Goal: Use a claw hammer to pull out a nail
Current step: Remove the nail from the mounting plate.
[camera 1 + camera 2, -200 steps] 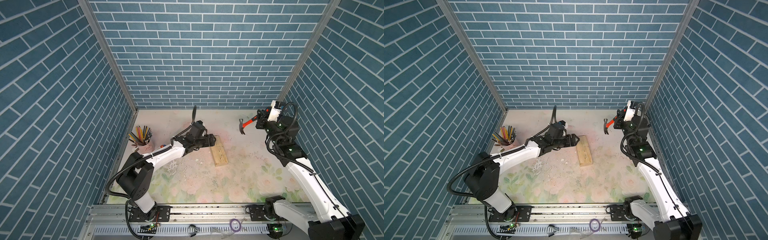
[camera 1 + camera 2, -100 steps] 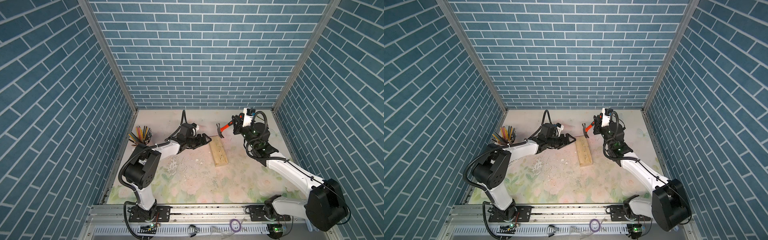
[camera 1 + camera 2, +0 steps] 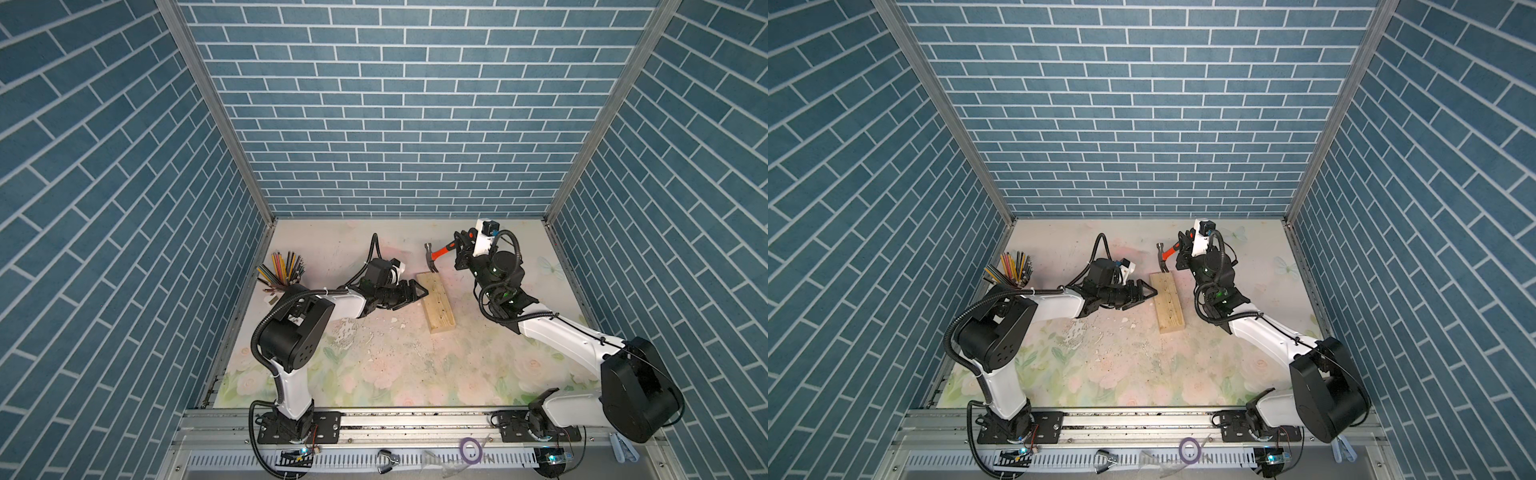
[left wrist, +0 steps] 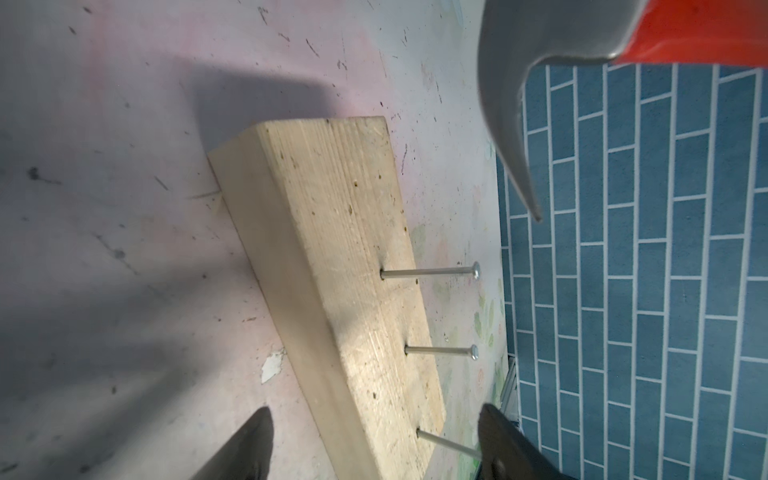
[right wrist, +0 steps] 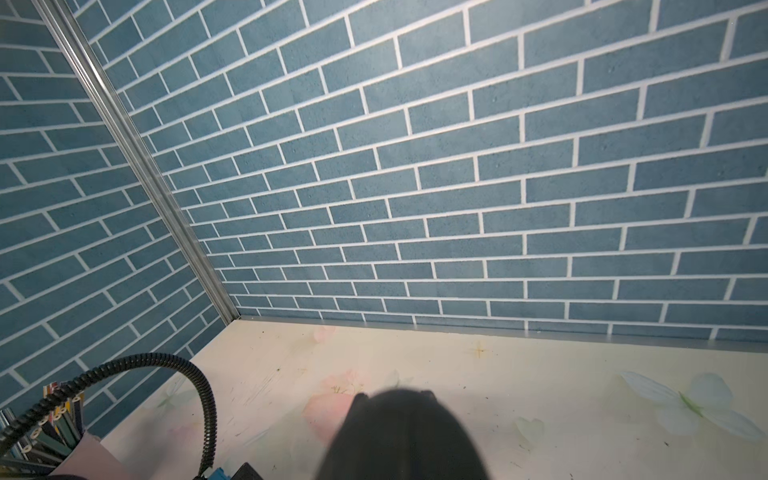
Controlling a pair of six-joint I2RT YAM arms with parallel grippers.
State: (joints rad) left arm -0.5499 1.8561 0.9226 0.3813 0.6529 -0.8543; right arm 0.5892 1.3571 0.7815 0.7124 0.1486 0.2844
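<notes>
No readable text, labels or numbers anywhere.

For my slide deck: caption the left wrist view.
Open left gripper facing a wooden block with three nails standing proud, the claw hammer hovering nearby, not yet hooked on any.

one hammer [image 3: 442,250], one wood block [image 3: 436,302], three nails [image 4: 428,272] (in block)

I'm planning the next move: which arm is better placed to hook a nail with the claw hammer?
Right. The right gripper holds the claw hammer by its handle, claw by the wooden block, near the nails. The left gripper is open, empty, beside it.
</notes>
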